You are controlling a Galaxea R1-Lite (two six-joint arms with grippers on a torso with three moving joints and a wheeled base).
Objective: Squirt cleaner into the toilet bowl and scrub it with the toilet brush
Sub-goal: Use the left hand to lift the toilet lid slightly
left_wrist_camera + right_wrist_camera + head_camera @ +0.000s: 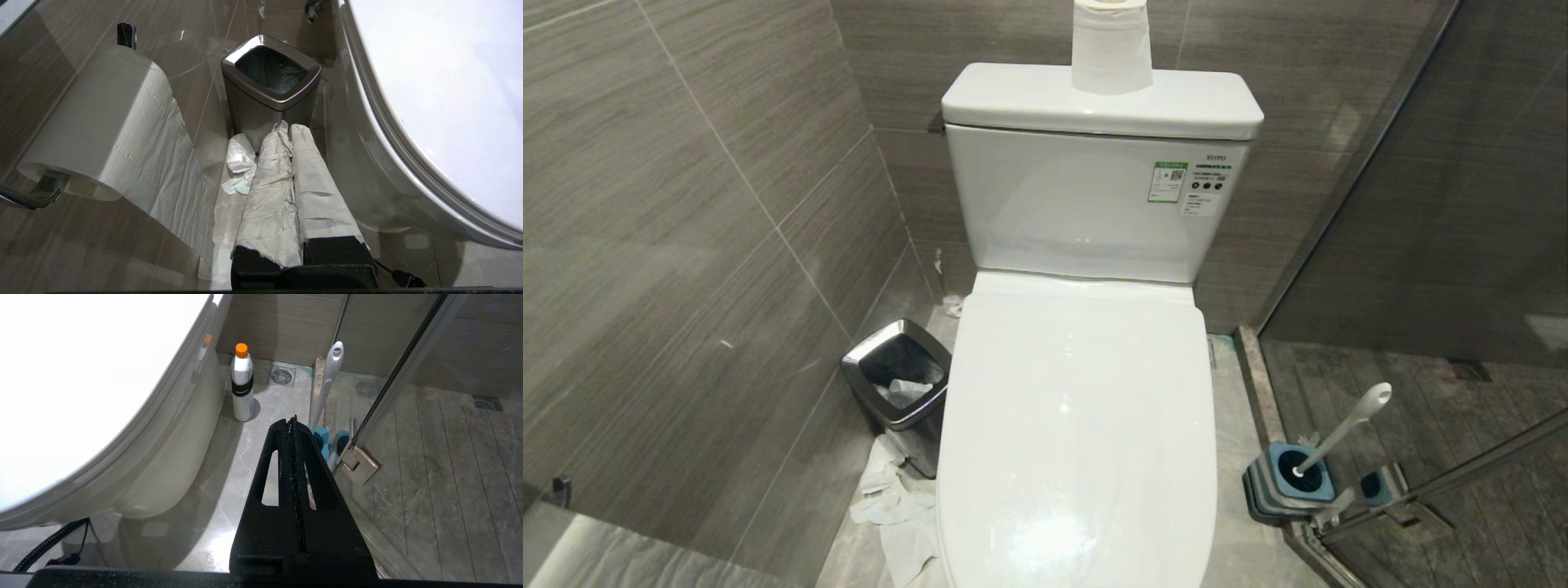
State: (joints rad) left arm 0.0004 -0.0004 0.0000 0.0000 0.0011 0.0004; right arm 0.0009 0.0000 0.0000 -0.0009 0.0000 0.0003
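before us toilet bowl (1078, 457), white lid down. to its right, toilet brush (1343, 429) leans in blue-grey holder (1286, 482) by glass shower door (1462, 204). white bottle with orange cap (242, 384) stands on floor beside bowl. our left gripper (292, 130), fingers wrapped in paper, clenched, empty, near steel bin (271, 81). our right gripper (292, 424) clenched, empty, short of brush.
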